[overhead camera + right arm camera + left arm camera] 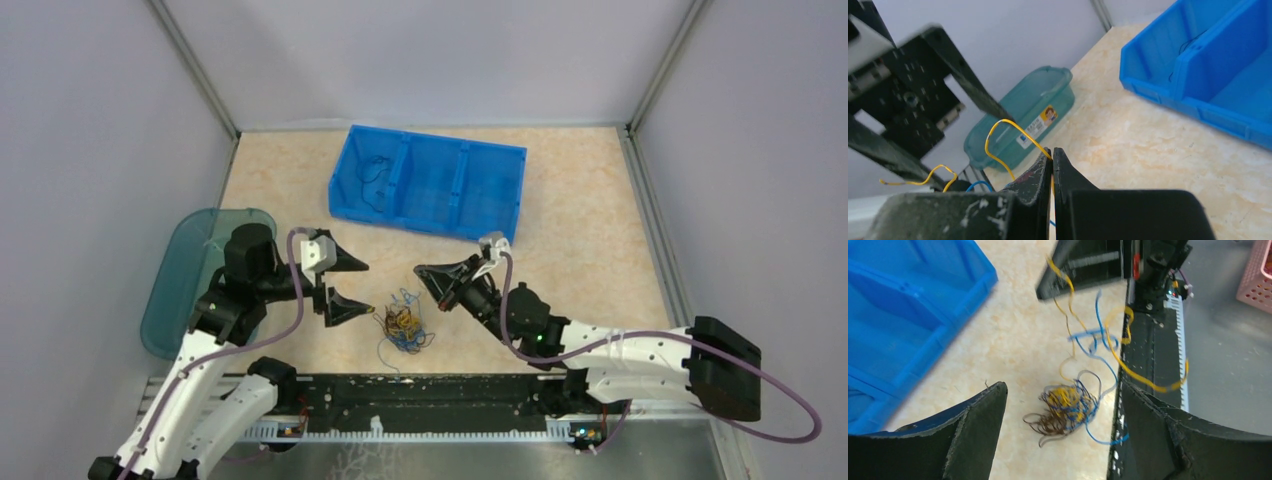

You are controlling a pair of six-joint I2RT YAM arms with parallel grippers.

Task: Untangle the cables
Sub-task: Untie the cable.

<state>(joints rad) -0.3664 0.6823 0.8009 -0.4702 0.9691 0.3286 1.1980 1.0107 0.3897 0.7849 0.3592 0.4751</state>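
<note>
Cables (402, 325) clumped: right claw (1052, 152) pinches a yellow wire (998, 127), left claw (368, 288) spread over clump, so suggest left pins it low while right draws away slowly.

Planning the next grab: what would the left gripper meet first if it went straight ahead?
Likely the cables ahead of its open fingers; the right gripper lies beyond, though depth is unclear.

We see the desk (600, 200) as smooth, matt, stone-look laminate. Blue bin (440, 141): glossy moulded plastic. Teal tub (185, 270): translucent plastic w/ paper label (1040, 122). Cables (402, 322): thin, smooth plastic-coated wire. Left gripper (368, 288) fingers (973, 432): matt black, rough frayed edges. Right gripper (1052, 151): same, w/ whitish scuffs. Arm shells (640, 352): smooth white plastic.
</note>
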